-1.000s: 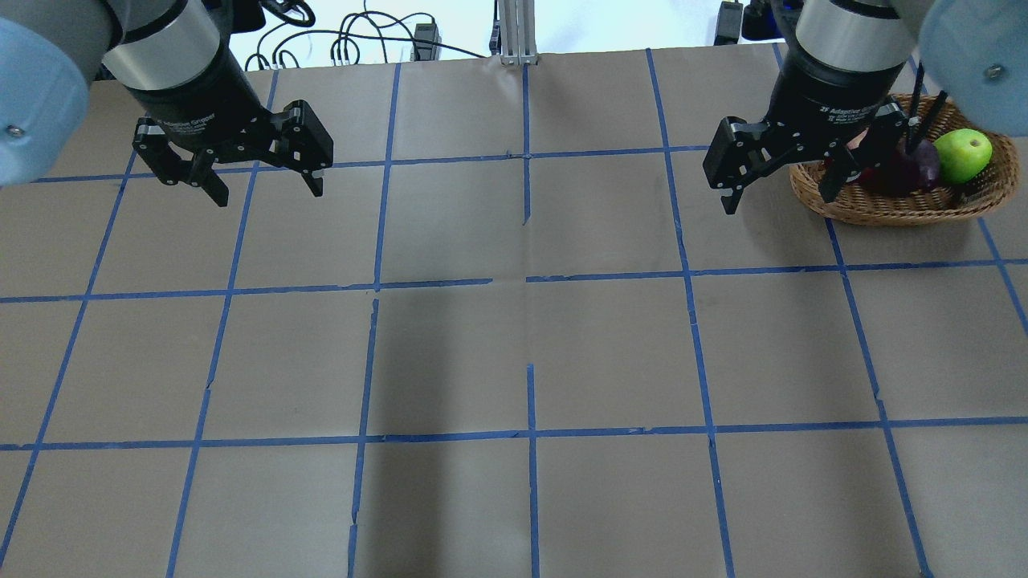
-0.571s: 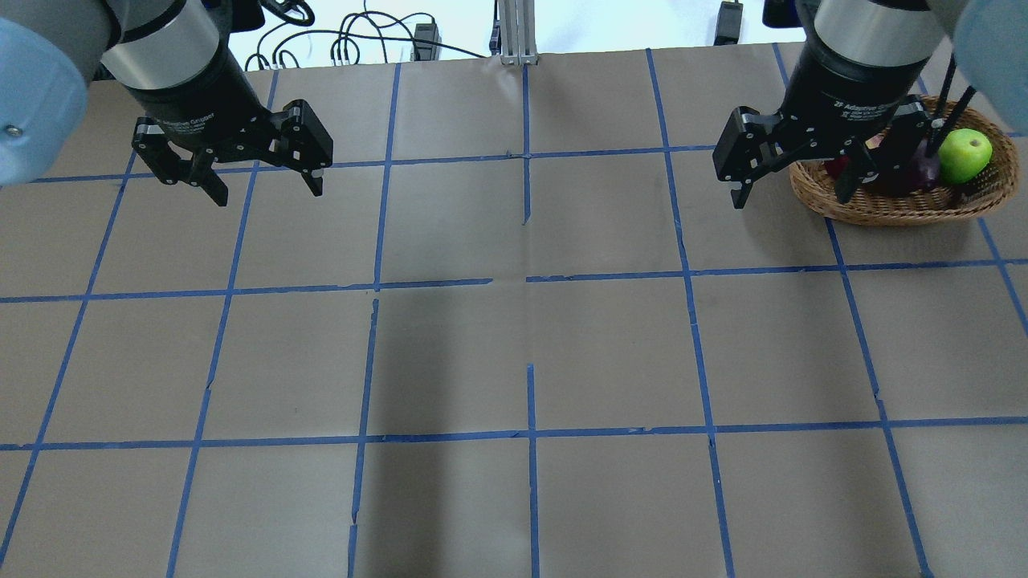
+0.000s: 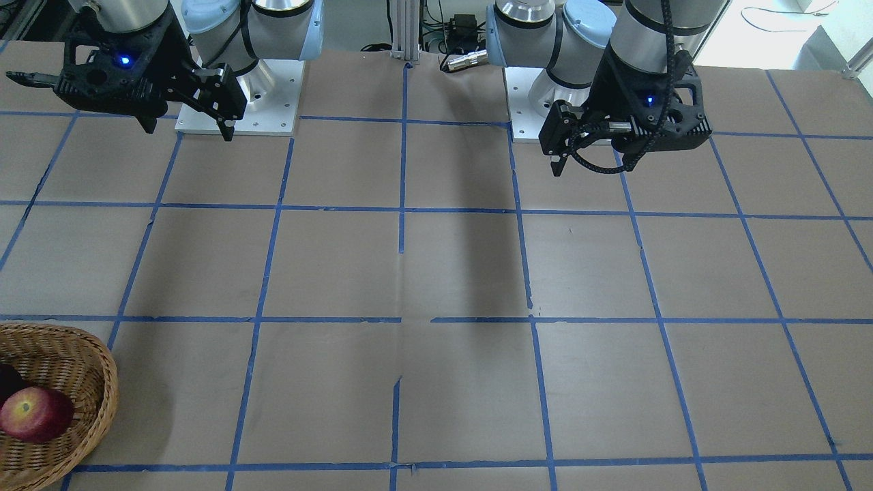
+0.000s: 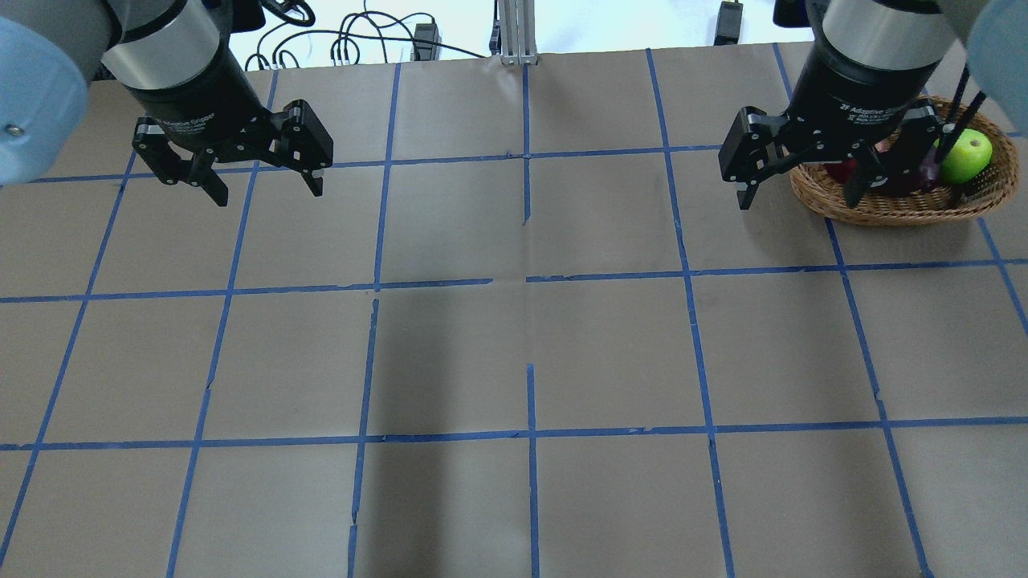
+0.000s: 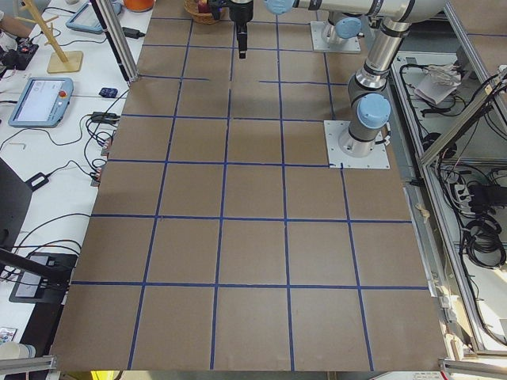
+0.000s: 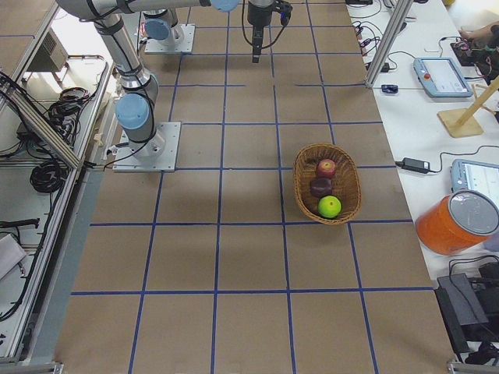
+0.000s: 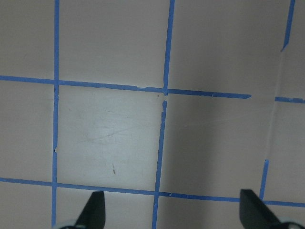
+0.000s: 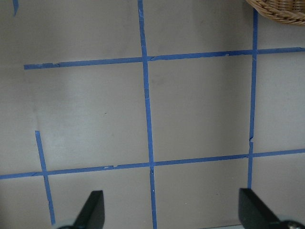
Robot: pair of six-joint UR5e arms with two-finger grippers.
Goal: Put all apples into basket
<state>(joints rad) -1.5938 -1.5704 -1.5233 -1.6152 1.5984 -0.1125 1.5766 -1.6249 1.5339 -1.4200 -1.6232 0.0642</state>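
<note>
- The right fingers hang above the surface, at the left edge of the basket as seen from overhead.
- They are spread wide apart and hold nothing. The right wrist view shows only bare brown surface and blue tape lines between them, with a bit of the basket rim in the top corner.
- A second ago these fingers were a little more to the left in the overhead view. They have slid a small way over toward the basket side.
- Because of that, the right arm now hides more of the green apple in the overhead view than it did before.
- The left fingers hang over the far left part of the surface. They are wide open too, and nothing is in them.
- The left fingers are in the same spot as a second ago.
- The basket sits on the far right part of the surface, on the robot's right side. It has not moved.
- All three apples lie in the basket, close together in a row.
- The green apple is at one end, the dark red apple is in the middle, and the lighter red apple is at the other end.
</note>
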